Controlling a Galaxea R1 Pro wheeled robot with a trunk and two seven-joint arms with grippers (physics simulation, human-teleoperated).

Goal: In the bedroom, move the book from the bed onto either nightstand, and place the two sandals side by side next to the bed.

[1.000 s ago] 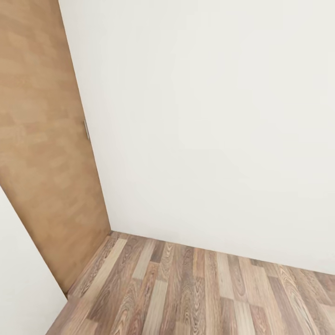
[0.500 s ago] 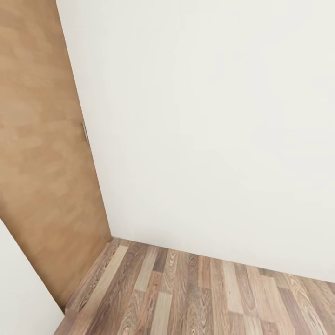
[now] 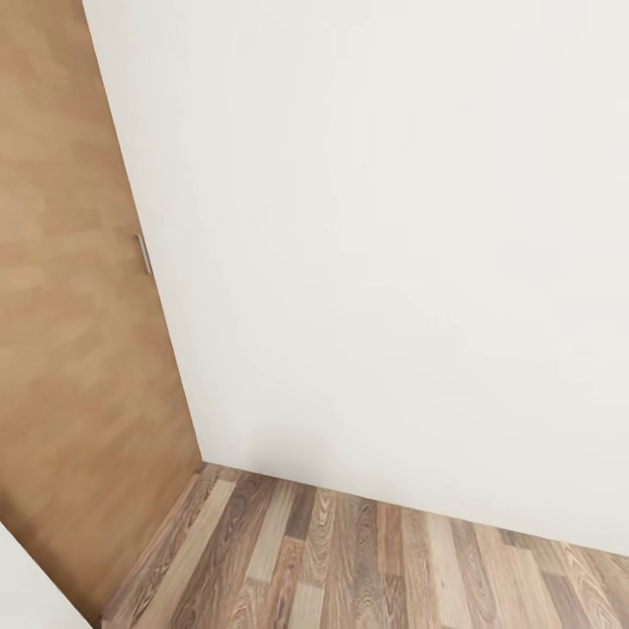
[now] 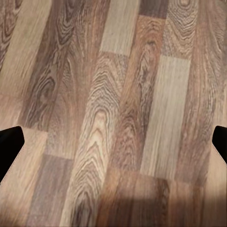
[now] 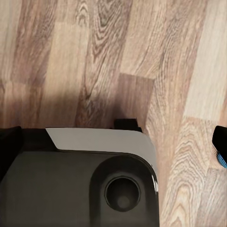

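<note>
Moving forward, the head camera brings the wooden door point(image 3: 70, 349) and white wall point(image 3: 393, 262) nearer over plank floor point(image 3: 349, 568), so the robot is driving forward in transit, bed and book out of sight, both grippers' fingertips spread wide and empty

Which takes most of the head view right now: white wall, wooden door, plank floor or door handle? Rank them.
1. White wall, by far the largest.
2. Wooden door.
3. Plank floor, a strip along the bottom.
4. Door handle, a tiny sliver.
</note>
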